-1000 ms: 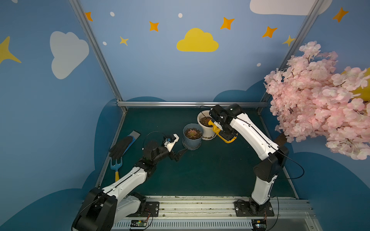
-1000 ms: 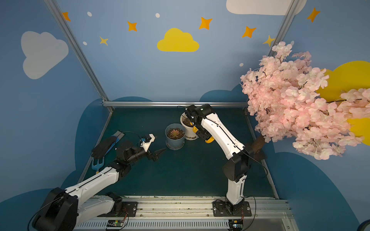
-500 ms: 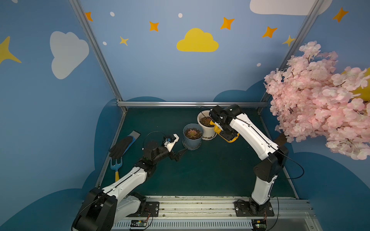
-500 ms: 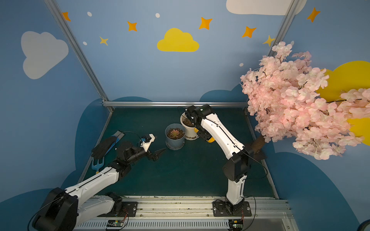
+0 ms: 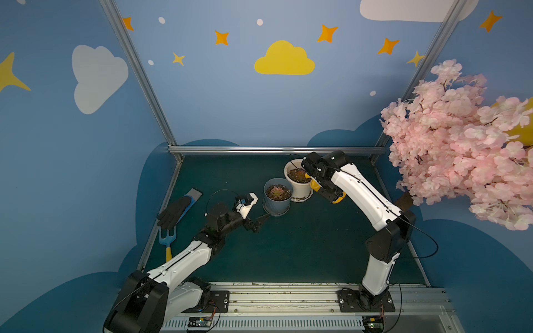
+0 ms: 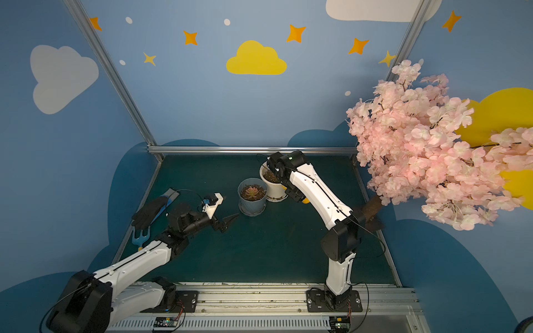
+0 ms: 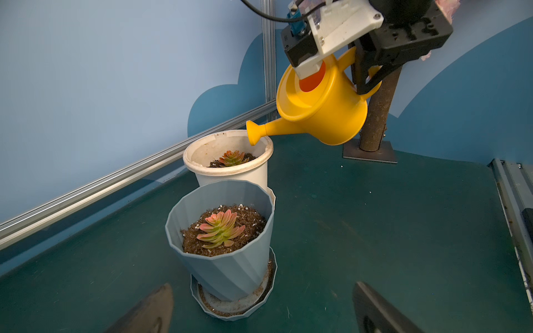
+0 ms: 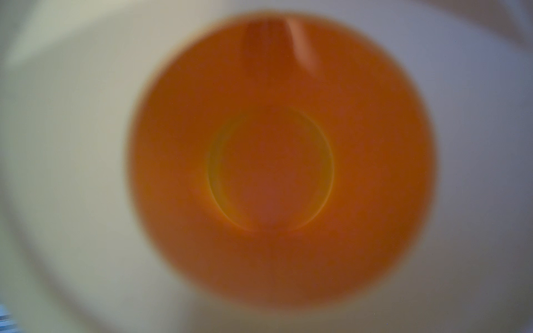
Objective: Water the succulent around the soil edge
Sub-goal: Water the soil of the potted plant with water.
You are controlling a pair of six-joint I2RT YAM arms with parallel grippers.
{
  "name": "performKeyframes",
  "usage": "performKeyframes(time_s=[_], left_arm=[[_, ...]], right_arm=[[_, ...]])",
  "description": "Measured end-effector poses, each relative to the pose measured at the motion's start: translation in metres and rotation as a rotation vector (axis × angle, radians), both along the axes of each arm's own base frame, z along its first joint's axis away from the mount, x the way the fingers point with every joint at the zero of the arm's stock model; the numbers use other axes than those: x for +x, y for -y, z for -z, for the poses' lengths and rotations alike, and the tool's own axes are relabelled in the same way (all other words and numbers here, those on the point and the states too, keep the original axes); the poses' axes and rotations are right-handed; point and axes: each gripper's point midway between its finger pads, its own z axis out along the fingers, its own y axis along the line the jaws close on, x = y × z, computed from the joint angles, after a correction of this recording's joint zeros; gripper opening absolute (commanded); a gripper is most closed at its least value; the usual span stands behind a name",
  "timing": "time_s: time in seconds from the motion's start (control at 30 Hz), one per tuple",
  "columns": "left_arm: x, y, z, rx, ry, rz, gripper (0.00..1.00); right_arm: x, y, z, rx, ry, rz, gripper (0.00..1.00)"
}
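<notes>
Yellow watering can (image 7: 326,115) (orange inside)

The left arm stretched low and forward, left gripper (image 5: 259,222) spread wide. The right arm arched high, wrist bent downward, right gripper (image 7: 364,86) clamped tight.

Looks like a robot-lab booth dressed up as a garden corner. Walled in by blue panels (image 5: 216,101) printed with a yellow cloud (image 5: 284,59) and orange stars (image 5: 327,33), held in bare aluminium frame posts (image 5: 138,72). Floored with a dark green table (image 5: 302,245). Furnished with an artificial pink blossom tree (image 5: 461,144) on a metal foot plate (image 7: 383,157), potted succulents (image 7: 220,230), a yellow watering can (image 7: 320,109), a black garden glove (image 5: 174,212) and a blue hand fork (image 5: 167,238). Given away as a lab by two robot arms (image 5: 184,262) bolted to a slotted aluminium rail (image 5: 288,294), with exposed circuit boards (image 5: 199,321) along the front.
</notes>
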Motion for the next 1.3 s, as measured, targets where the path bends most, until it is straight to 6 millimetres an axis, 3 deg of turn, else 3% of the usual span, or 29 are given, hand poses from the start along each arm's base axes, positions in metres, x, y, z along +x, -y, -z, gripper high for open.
performKeyframes(time_s=[0.73,1.3], left_arm=[[0.001,-0.001,0.001,0.004,0.003,-0.006,1.0],[0.0,-0.002,0.004,0.014,0.009,-0.009,1.0]], right_arm=[[0.007,0.012,-0.004,-0.051,0.03,0.018,0.0],[0.018,0.015,0.009,-0.092,0.005,0.034,0.0]])
